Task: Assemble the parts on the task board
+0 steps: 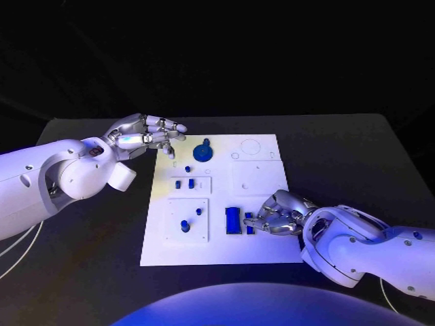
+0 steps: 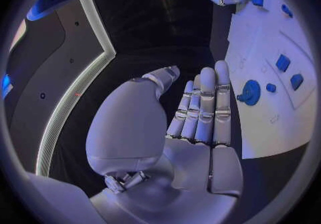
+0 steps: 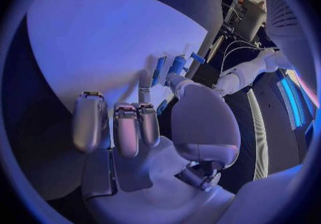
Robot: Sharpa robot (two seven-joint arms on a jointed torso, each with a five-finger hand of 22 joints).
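Counted on task board (image 1: pixel 262 244): one gear (image 1: pixel 203 152). Left hand (image 1: pixel 147 134) released, holding nothing; right hand (image 1: pixel 276 216) at one of two blocks (image 1: pixel 233 221), grasp unclear.

Three cameras, one board
Head view looks down on the task board (image 1: pixel 217 255); wrist views sit close behind each palm, both sharing that board (image 2: pixel 267 122) (image 3: pixel 100 47).

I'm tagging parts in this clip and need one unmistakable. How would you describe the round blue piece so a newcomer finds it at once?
Start at the white board in the middle of the black table. Go to its far edge, on the side where the open left hand hovers. The gear lies there: a round, toothed blue disc with a small knob, the only round, wide part; the other blue pieces are small blocks or pegs.
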